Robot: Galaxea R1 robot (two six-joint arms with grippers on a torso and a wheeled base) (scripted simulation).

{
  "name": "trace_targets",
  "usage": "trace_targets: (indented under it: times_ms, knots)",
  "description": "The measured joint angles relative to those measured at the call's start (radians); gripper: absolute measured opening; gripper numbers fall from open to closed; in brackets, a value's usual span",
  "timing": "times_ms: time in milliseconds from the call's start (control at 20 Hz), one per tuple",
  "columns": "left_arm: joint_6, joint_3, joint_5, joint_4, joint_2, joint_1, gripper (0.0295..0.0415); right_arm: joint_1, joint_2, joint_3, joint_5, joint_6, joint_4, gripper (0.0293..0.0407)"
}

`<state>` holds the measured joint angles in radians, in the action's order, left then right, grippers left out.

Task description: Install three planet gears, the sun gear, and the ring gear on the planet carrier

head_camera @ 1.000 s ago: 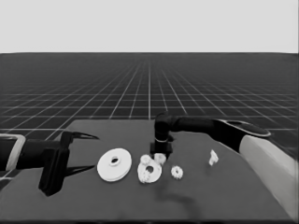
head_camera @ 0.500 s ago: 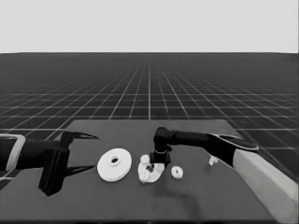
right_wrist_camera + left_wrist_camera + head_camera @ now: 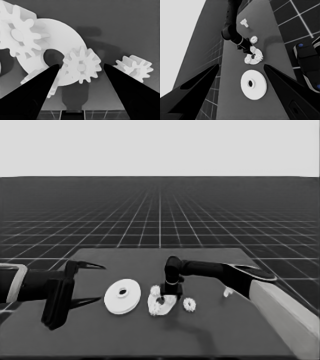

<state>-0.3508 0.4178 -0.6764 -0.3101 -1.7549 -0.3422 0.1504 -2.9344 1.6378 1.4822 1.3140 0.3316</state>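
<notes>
Right claw [image 3: 79, 75]: open, empty, directly above small white toothed planet gear [image 3: 81, 65] resting on smaller flat white round part [image 3: 161, 304]. Another gear [image 3: 189, 304] lies beside. Left claw [image 3: 82, 282]: open, parked. Risk: rising fingers nudging seated gears off their places.

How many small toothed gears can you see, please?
4: three gears sit on the smaller round part beneath the right gripper, one partly hidden; the fourth lies beside it.
</notes>
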Motion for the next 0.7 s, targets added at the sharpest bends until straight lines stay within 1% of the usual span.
trace_targets:
  times_ms: [50,100,200,500,550,600,700]
  knots:
    - [0.000,0.000,0.000,0.000,0.000,0.000,0.0385,-0.054,0.017,-0.056,0.028,0.033,-0.055,0.0385]
    - [0.000,0.000,0.000,0.000,0.000,0.000,0.0385,-0.098,0.023,-0.081,0.041,0.048,-0.092,0.0385]
    - [0.000,0.000,0.000,0.000,0.000,0.000,0.0385,-0.137,0.026,-0.096,0.050,0.058,-0.128,0.0385]
    - [0.000,0.000,0.000,0.000,0.000,0.000,0.0385,-0.156,0.027,-0.101,0.053,0.061,-0.148,0.0385]
    - [0.000,0.000,0.000,0.000,0.000,0.000,0.0385,-0.161,0.137,-0.230,0.055,0.068,-0.152,0.0385]
    - [0.000,0.000,0.000,0.000,0.000,0.000,0.0385,-0.164,0.215,-0.290,0.054,0.059,-0.156,0.0385]
    - [0.000,0.000,0.000,0.000,0.000,0.000,0.0385,-0.168,0.284,-0.335,0.052,0.040,-0.160,0.0385]
